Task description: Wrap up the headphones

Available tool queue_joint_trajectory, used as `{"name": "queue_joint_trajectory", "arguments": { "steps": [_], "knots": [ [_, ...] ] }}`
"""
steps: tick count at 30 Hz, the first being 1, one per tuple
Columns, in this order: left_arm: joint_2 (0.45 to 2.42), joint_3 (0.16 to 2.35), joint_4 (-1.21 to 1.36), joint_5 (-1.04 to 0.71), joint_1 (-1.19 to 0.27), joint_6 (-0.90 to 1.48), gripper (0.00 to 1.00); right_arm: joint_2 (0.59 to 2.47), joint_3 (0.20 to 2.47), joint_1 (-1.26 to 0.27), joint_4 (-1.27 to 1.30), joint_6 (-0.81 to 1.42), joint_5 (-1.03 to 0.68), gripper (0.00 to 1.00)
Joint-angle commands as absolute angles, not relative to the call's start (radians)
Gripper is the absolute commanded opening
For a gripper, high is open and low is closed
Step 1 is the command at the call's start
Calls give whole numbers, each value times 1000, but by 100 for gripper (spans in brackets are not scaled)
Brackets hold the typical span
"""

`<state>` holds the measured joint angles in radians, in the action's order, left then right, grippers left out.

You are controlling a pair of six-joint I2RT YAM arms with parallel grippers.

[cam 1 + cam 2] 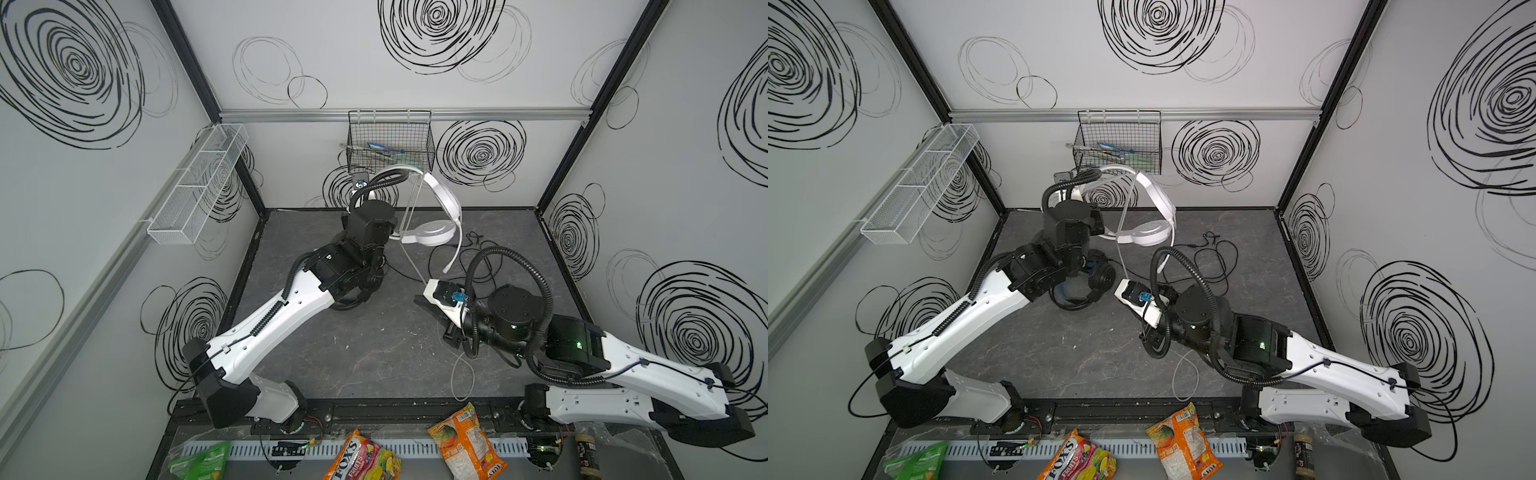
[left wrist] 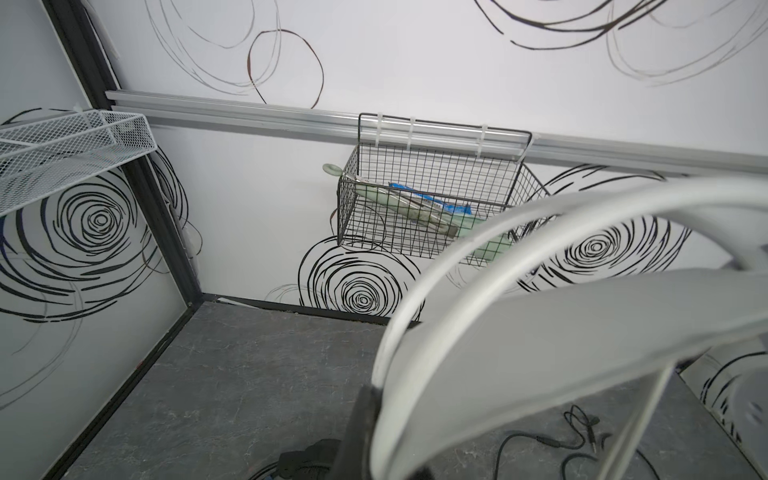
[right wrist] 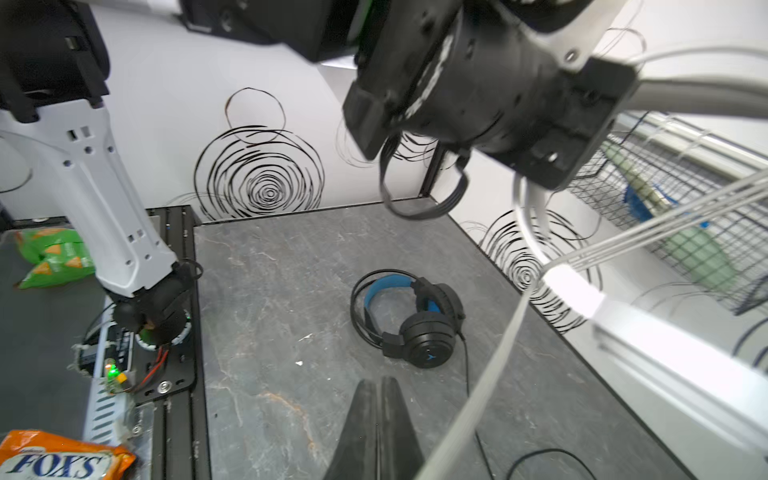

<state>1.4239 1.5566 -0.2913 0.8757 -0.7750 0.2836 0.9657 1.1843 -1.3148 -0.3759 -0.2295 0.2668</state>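
Above the far middle of the table point(image 1: 374, 357), the left gripper point(image 2: 368, 401) clamped the white headphones point(image 1: 434, 230) by the band; the black headphones point(image 3: 419, 328) lay on it beneath, and the right gripper point(image 3: 376, 399) hung nearby, jaws together.

The white headset point(image 1: 432, 230) is raised above the far tabletop point(image 1: 374, 353). The black headset point(image 3: 415, 316), blue-lined band, lies flat left of centre.
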Motion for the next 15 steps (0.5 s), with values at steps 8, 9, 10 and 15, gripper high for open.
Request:
{"name": "queue_joint_trajectory", "arguments": {
  "steps": [8, 9, 10, 15],
  "knots": [
    [1386, 1474, -195, 987, -849, 43, 0, 977, 1263, -1294, -463, -483, 494, 0],
    [1380, 1467, -195, 985, -858, 27, 0, 979, 1265, -1281, -461, -493, 494, 0],
    [1374, 1458, -194, 984, -870, 7, 0, 981, 1267, -1262, -457, -499, 488, 0],
    [1359, 1441, -265, 932, -906, -4, 0, 983, 1292, -1169, -433, -531, 442, 0]
  ]
}}
